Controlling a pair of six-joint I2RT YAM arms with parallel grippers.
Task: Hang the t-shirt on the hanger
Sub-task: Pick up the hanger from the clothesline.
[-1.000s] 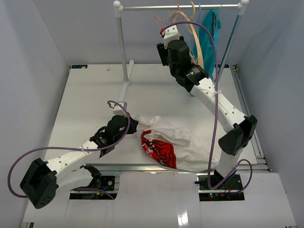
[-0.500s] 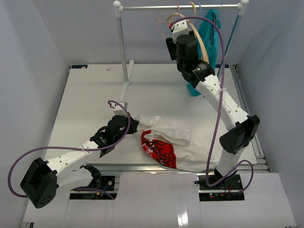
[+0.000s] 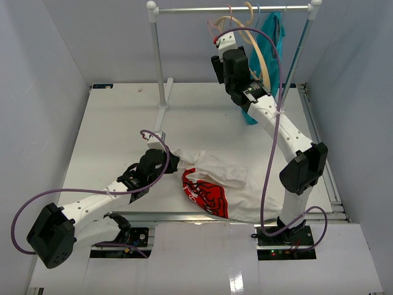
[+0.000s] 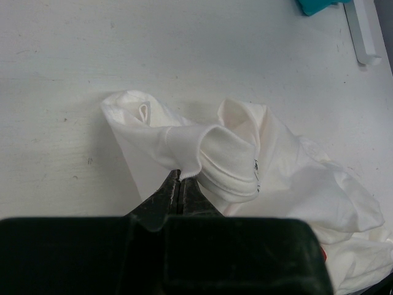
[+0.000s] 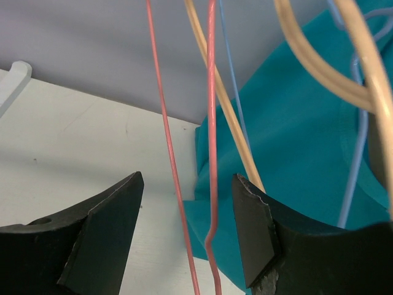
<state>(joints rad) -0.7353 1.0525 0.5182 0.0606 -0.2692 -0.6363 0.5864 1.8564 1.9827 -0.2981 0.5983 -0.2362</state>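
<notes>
The white t-shirt (image 3: 230,184) with its red print (image 3: 204,195) lies crumpled on the table's near middle. My left gripper (image 3: 171,161) is shut on its ribbed hem; the left wrist view shows the jaws (image 4: 180,178) pinching the white t-shirt (image 4: 233,153). The pink wire hanger (image 3: 216,24) hangs on the rail at the back. My right gripper (image 3: 226,40) is raised to it and open; in the right wrist view (image 5: 187,212) two pink hanger wires (image 5: 212,147) run down between the spread fingers, untouched.
A white rail (image 3: 233,9) on two posts (image 3: 156,55) spans the back. On it hang a tan wooden hanger (image 3: 256,49) and a teal garment (image 3: 270,46), right of the pink one. Grey walls close in both sides.
My right arm rose toward the rail, then drew slightly back and left, its open gripper now around the pink hanger's wires. The left gripper and t-shirt have not moved.
</notes>
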